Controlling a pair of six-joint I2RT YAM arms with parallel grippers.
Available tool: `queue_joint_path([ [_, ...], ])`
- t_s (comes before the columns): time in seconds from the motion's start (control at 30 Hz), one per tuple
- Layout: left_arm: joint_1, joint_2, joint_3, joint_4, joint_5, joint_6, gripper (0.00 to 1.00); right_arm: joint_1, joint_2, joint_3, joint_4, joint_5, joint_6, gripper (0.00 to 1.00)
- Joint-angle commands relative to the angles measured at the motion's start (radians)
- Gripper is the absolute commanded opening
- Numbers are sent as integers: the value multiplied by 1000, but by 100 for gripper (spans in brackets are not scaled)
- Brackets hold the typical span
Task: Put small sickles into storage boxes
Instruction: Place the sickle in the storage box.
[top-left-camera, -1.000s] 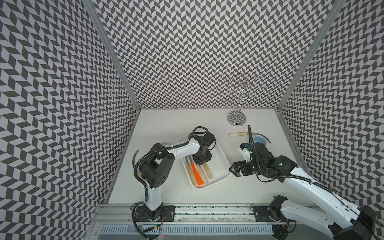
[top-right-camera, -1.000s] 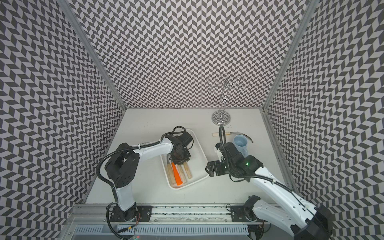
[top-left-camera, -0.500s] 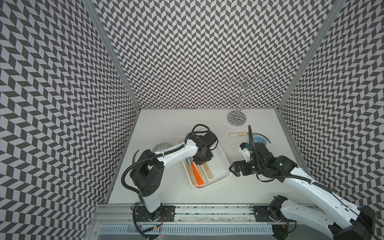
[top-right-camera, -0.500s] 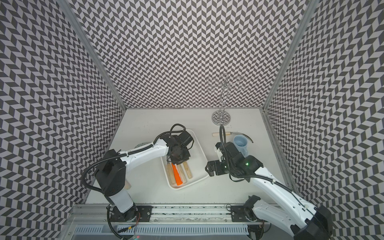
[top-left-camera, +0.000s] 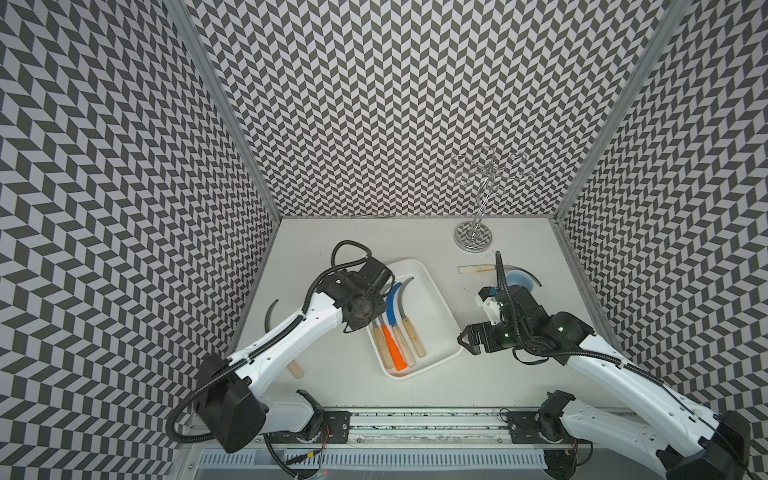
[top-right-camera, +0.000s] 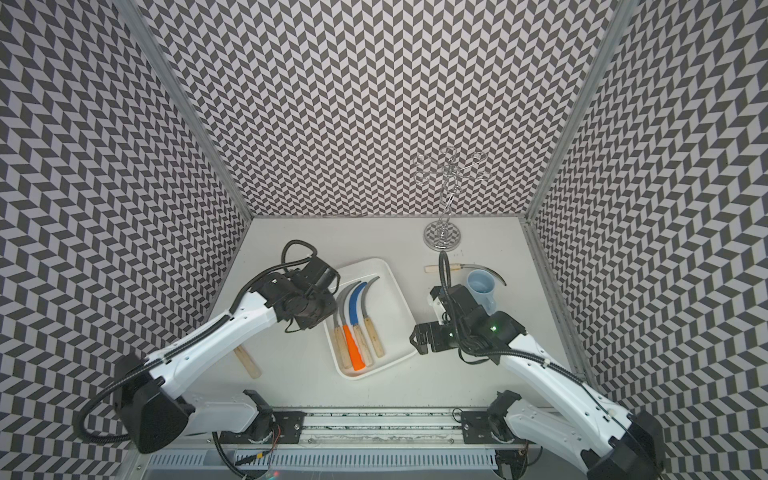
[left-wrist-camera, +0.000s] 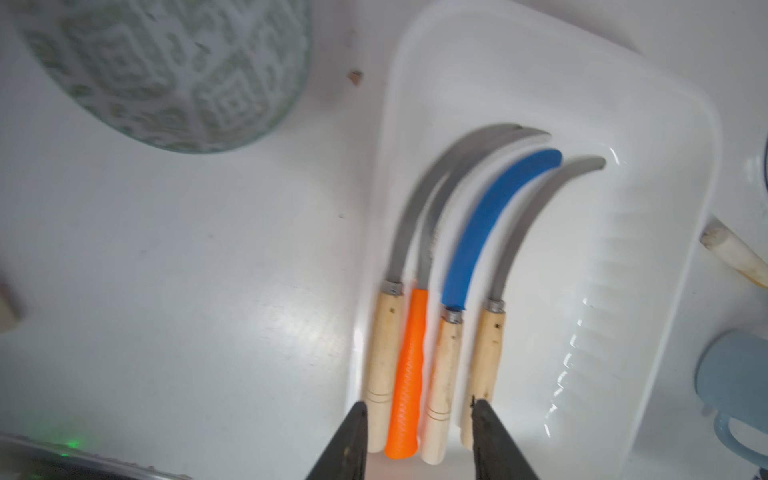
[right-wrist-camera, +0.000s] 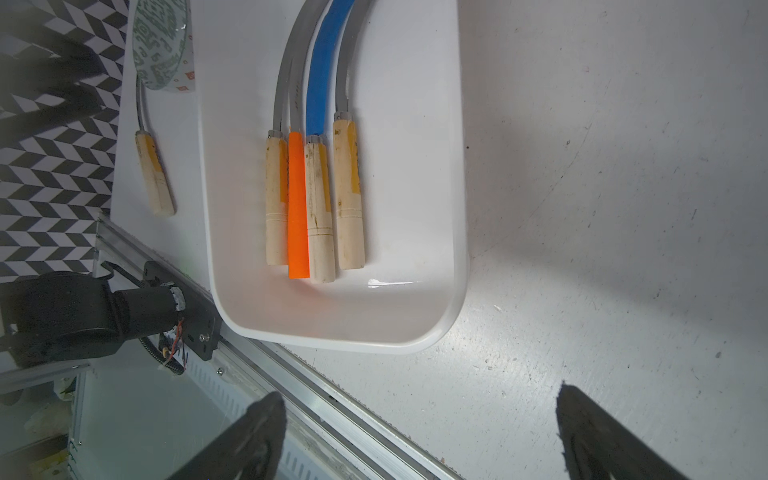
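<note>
The left fingers (left-wrist-camera: 353, 440) stand narrowly parted, gripping nothing, above four small sickles (left-wrist-camera: 409, 365) (one orange-handled) lying side by side in the white tray (left-wrist-camera: 665, 249) — the right fingers (right-wrist-camera: 259, 436) gape wide over the desk (right-wrist-camera: 582, 208) beside it.

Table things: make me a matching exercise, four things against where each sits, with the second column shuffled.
Things:
1. blue-bladed sickle
2. light blue mug
3. wire stand
4. patterned bowl

Places:
A. at the back of the table, by the wall
B. beside the tray, on the left arm's side
C. in the white tray
D. beside the tray, on the right arm's side

Pairs: 1-C, 2-D, 3-A, 4-B.
</note>
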Motion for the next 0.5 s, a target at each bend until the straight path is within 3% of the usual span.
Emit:
queue_joint_path([
  [0.0,111,-136,-81,-46,-30,58,47,-4,-3,10,23,-13,-17,100],
  [0.27,418,-290,-203,-62,30,246,51,-4,10,11,22,-32,-21,100],
  [0.47,585,-312,-250,-56,48,377,69,-3,11,14,21,-32,-26,100],
])
